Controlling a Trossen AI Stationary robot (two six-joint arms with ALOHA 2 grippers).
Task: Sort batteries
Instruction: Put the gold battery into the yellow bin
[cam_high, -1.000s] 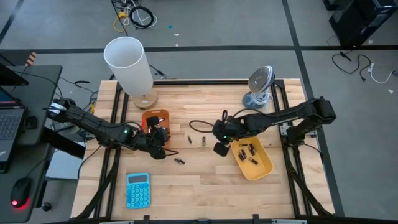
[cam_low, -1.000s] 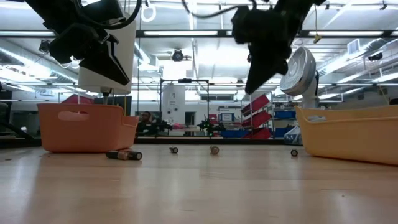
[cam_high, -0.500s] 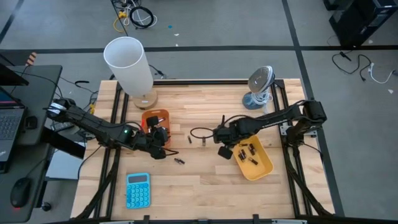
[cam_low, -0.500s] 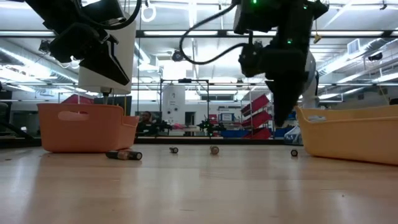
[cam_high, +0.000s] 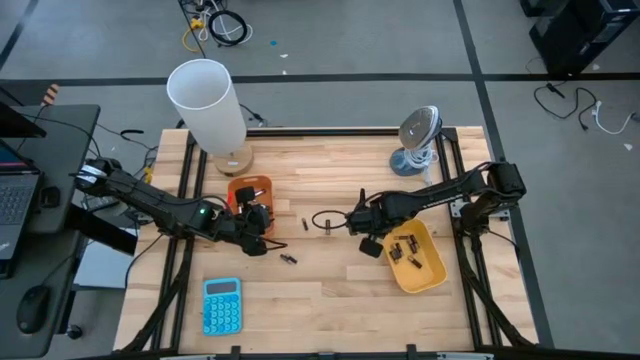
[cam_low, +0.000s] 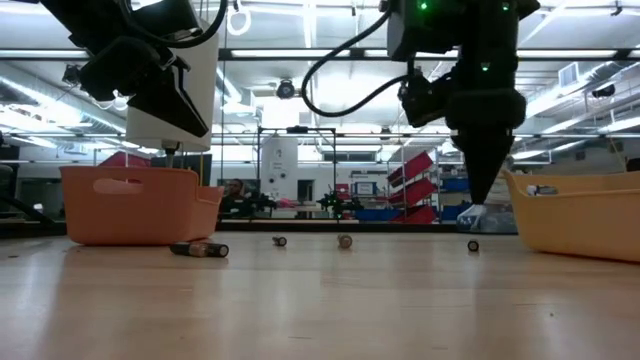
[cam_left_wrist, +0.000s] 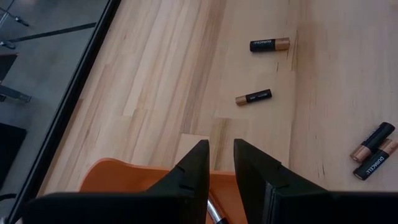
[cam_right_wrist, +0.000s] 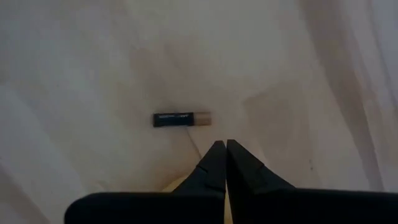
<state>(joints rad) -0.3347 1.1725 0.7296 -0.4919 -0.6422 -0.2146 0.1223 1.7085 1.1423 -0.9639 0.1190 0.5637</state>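
My left gripper (cam_high: 256, 224) hovers over the near end of the orange tray (cam_high: 250, 190), its fingers a narrow gap apart (cam_left_wrist: 219, 163). My right gripper (cam_high: 367, 242) is shut (cam_right_wrist: 222, 149), tips low by the left corner of the yellow tray (cam_high: 428, 272), which holds several dark batteries (cam_high: 405, 248). Loose batteries lie flat on the wood between the trays (cam_high: 326, 226) (cam_high: 304, 224) (cam_high: 287, 259). One dark battery (cam_right_wrist: 181, 119) lies just beyond my right fingertips. The left wrist view shows more loose batteries (cam_left_wrist: 270, 45) (cam_left_wrist: 253, 97) (cam_left_wrist: 373, 144). My right gripper stands with its shut fingers (cam_low: 482, 195) pointing down beside the yellow tray's left corner (cam_high: 383, 240). The gripper hides the place where they meet, so I cannot tell whether it touches the tray. The tray rests flat on the table.
A tall white cylinder (cam_high: 208, 105) stands at the far left and a small fan (cam_high: 418, 135) at the far right. A blue calculator (cam_high: 222, 305) lies near the front edge. A black cable loop (cam_high: 322, 217) hangs in the air by my right gripper.
My right gripper has gone down and toward the table's right edge. The yellow tray has slid toward the right edge and turned a little, still flat on the table.
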